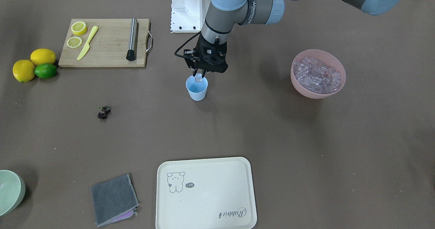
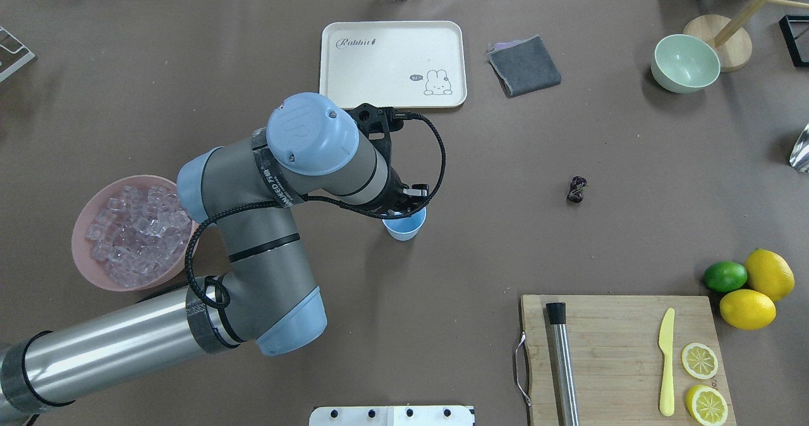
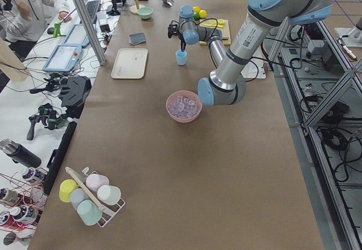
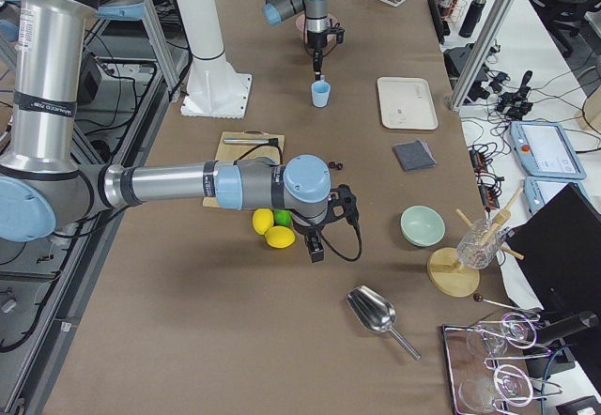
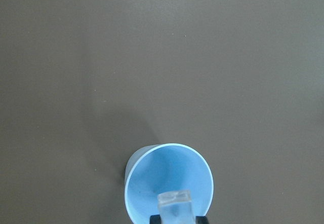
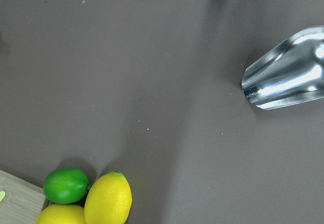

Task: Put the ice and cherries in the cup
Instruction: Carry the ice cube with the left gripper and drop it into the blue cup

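Note:
The light blue cup (image 1: 196, 90) stands upright mid-table, also in the overhead view (image 2: 404, 227) and the left wrist view (image 5: 152, 178). My left gripper (image 1: 199, 75) hangs just above its rim, shut on one clear ice cube (image 5: 175, 205). More ice (image 1: 316, 75) fills the pink bowl (image 1: 319, 94) on my left side. The dark cherries (image 1: 103, 112) lie on the table apart from the cup, toward my right (image 2: 576, 189). My right gripper (image 4: 316, 246) shows only in the exterior right view, near the lemons; I cannot tell whether it is open or shut.
A wooden board (image 1: 105, 49) carries lemon halves, a yellow knife and a metal rod. Two lemons and a lime (image 1: 46, 70) lie beside it. A cream tray (image 1: 205, 201), grey cloth (image 1: 114, 198), pale green bowl (image 1: 10, 191) and metal scoop (image 6: 286, 79) sit farther out.

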Controlling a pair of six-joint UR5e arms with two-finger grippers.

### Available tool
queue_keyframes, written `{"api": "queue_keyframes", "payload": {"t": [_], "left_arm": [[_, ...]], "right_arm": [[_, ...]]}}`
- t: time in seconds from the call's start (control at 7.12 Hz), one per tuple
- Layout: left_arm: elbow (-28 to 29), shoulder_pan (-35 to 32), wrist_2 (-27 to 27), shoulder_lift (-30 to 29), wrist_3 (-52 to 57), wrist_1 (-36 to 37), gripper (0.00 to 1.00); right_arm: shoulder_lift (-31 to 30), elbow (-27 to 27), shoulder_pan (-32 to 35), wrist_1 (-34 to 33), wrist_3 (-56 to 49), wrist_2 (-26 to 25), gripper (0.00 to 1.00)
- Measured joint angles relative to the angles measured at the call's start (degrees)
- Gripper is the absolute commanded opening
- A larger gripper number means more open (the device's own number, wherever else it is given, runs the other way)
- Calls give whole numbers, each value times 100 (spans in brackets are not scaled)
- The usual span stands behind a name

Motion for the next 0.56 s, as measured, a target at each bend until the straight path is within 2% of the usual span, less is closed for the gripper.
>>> {"api": "queue_keyframes", "payload": {"t": [0.56], "left_arm": [[40,-66,20,-43,34,-78,80]], "right_arm": [[2,13,0,7,57,0,100]]}}
